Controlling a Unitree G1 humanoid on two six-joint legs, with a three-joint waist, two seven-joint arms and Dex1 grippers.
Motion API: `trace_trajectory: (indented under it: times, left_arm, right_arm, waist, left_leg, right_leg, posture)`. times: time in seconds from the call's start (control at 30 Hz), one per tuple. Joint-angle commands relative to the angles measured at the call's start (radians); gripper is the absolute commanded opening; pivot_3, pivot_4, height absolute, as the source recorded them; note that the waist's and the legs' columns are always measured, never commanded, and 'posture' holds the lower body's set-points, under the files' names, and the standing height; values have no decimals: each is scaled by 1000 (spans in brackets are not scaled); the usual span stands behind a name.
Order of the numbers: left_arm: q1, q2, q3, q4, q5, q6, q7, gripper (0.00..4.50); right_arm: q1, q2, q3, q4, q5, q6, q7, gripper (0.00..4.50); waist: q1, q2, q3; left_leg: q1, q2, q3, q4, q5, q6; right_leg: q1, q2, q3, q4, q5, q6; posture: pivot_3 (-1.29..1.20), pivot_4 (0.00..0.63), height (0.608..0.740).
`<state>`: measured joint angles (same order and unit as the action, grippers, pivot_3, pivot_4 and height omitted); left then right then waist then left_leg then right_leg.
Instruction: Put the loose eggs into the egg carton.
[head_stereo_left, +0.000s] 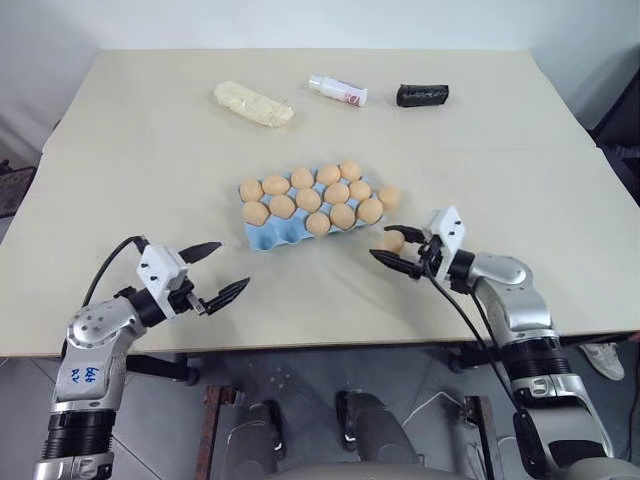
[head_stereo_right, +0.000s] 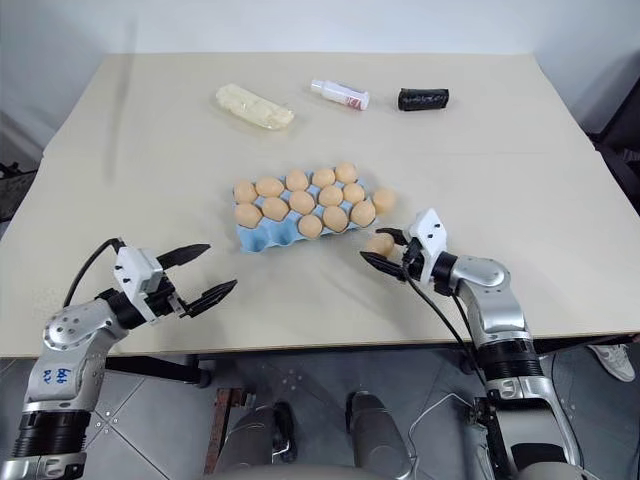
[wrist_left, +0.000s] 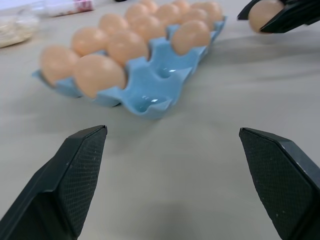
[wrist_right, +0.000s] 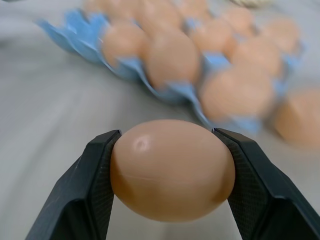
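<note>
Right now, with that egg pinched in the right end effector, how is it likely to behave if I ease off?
The egg looks smooth and glossy between the right end effector fingers, so it could slip. Being round, it would probably roll on the flat table. Only the blue egg carton cups would likely keep it still.

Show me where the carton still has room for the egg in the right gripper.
The egg sits clamped in the right gripper. The blue carton has empty cups along its near row, at the corner toward the open left gripper. Its far rows are full, and one loose egg lies against its right end.
</note>
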<state>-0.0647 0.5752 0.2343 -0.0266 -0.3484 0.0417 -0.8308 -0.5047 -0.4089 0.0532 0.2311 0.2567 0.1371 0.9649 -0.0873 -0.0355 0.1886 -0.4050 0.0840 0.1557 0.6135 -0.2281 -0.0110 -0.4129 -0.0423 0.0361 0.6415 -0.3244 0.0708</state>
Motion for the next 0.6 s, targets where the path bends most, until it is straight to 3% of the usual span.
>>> trace_trajectory:
  times: [0.03,0.23,0.47,0.6]
  left_arm:
    - [23,17,57,-13,-20,-11,19,4500]
    - [41,14,71,-15,-21,-6,32,4500]
    - [67,8,71,-55,-26,7,47,4500]
    - [94,7,76,-84,-33,13,53,4500]
  right_arm:
    - [-76,71,65,-129,24,77,-24,2857]
    - [-199,194,143,-76,-36,116,-97,2857]
    - [-323,301,165,207,-112,4,-158,2857]
    - [-340,320,145,258,-109,-26,-171,3803]
  waist:
    - [-3,0,0]
    - [1,0,0]
    - [0,-1,0]
    - [-2,0,0]
  left_leg:
    - [0,0,0,0,0,-1]
    - [0,0,-1,0,1,-2]
    - [-2,-1,-2,-2,0,-3]
    - [-2,-1,-2,-2,0,-3]
  right_leg:
    - [0,0,0,1,0,0]
    - [-1,-2,-2,3,-1,-2]
    - [-2,-3,-4,1,-2,-4]
    - [-2,-2,-4,1,-2,-5]
  posture:
    - [0,150,740]
    - [0,150,740]
    - [0,150,740]
    - [0,150,740]
